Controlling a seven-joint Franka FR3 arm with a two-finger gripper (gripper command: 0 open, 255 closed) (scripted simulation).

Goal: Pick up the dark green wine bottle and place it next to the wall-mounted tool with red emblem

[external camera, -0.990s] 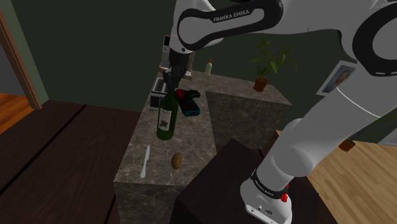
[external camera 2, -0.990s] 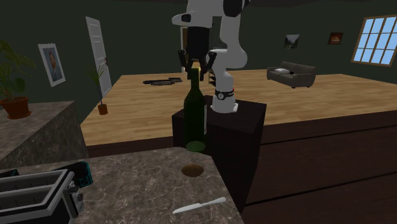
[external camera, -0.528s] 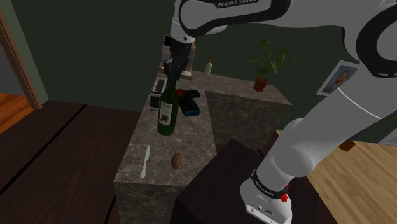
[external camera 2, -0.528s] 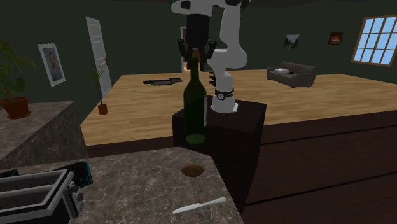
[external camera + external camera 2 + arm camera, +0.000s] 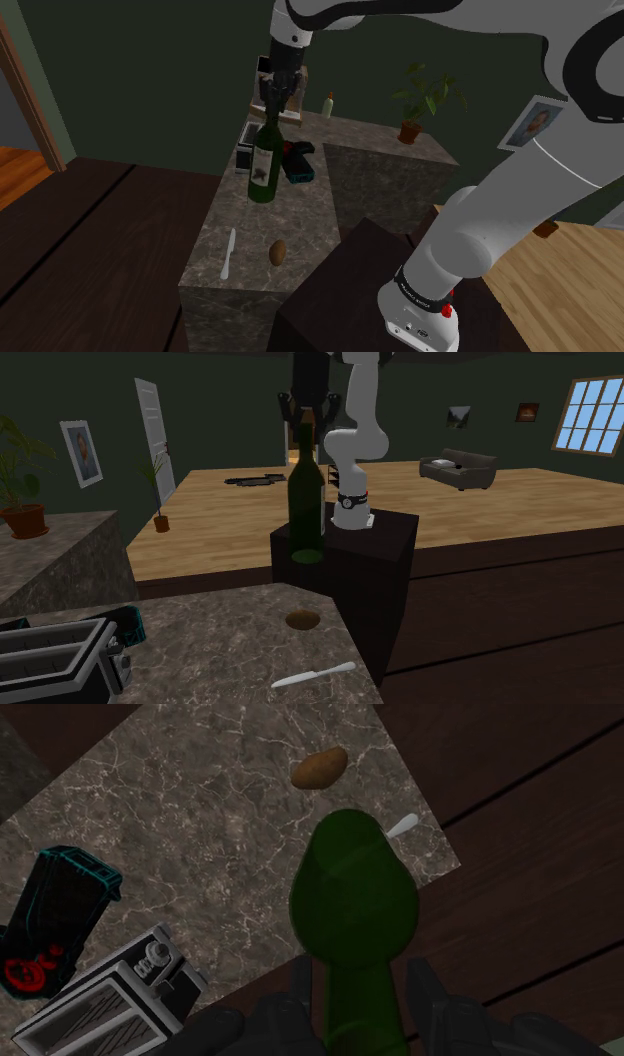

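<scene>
The dark green wine bottle (image 5: pixel 265 166) hangs upright above the marble counter (image 5: pixel 217 222), clear of its top. My gripper (image 5: pixel 274 108) is shut on the bottle's neck from above. In the second exterior view the bottle (image 5: pixel 306 502) is in mid-air under the gripper (image 5: pixel 306 414). Seen from the wrist, the black fingers of the gripper (image 5: pixel 355 979) clasp the neck of the bottle (image 5: pixel 352 904). A black and teal tool with a red emblem (image 5: pixel 297 163) lies on the counter just behind the bottle; the wrist view shows the tool (image 5: pixel 55 919) too.
A toaster (image 5: pixel 115 999) sits beside the tool. A brown potato (image 5: pixel 278 252) and a white knife (image 5: pixel 229 252) lie near the counter's front end. A small bottle (image 5: pixel 327 105) and a potted plant (image 5: pixel 415 100) stand on the back counter. Dark wood floor surrounds the counter.
The gripper has risen with the bottle in it, and the bottle's base now hangs higher above the counter. It has not visibly shifted toward the tool and toaster.
</scene>
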